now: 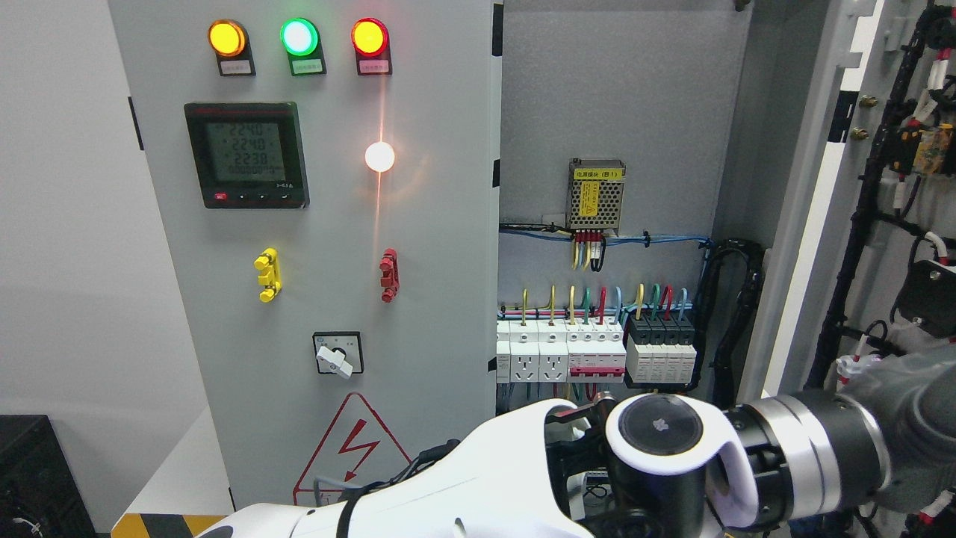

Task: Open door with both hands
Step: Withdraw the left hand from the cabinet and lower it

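Filling the frame's left half, a grey cabinet panel carries three lit lamps, a digital meter, yellow and red handles, a rotary switch and a shock-warning triangle. Right of this panel, the compartment stands exposed: the door is swung out, edge-on, with black cabling on its inner face. Inside sit a mesh power supply and, below it, a breaker row. Below the breakers, a white arm from the lower left turns grey-black toward the right, blocking the compartment's bottom. Only part of one hand is visible, so finger state cannot be told.
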Available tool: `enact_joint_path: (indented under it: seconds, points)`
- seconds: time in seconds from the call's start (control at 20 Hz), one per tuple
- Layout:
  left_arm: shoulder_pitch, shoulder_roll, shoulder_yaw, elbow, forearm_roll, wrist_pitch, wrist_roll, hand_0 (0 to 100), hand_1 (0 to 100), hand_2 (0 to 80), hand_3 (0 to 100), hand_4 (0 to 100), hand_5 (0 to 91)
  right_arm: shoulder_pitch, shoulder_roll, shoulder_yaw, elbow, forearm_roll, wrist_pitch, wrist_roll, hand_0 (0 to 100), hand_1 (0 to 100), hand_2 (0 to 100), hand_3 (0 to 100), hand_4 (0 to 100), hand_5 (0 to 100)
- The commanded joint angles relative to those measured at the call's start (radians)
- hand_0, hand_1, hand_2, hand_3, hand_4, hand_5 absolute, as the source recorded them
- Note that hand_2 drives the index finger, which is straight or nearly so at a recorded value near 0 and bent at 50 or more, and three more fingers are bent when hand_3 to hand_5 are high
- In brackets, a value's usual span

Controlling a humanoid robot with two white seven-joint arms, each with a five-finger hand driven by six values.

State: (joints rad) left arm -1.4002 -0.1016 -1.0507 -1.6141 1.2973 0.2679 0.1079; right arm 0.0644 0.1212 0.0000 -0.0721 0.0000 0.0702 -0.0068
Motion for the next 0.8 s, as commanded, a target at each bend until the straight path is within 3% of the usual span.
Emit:
enact_joint_path:
  seconds: [0.0, 0.4, 0.75]
  points:
    - [0.007, 0.118, 0.006, -0.084, 0.003, -0.001, 0.001, 0, 0, 0.0, 0, 0, 0.0, 0.000, 0.000, 0.023, 0.000, 0.017, 0.000, -0.001, 0, 0, 0, 0, 0, 0]
    - [0.059, 0.301, 0.024, -0.191, 0.014, -0.001, 0.001, 0, 0, 0.0, 0, 0, 0.0, 0.000, 0.000, 0.023, 0.000, 0.017, 0.000, -0.001, 0, 0, 0, 0, 0, 0]
    - [0.181, 0.560, 0.041, -0.331, 0.028, -0.004, 0.001, 0, 0, 0.0, 0, 0, 0.0, 0.000, 0.000, 0.023, 0.000, 0.017, 0.000, -0.001, 0, 0, 0, 0, 0, 0]
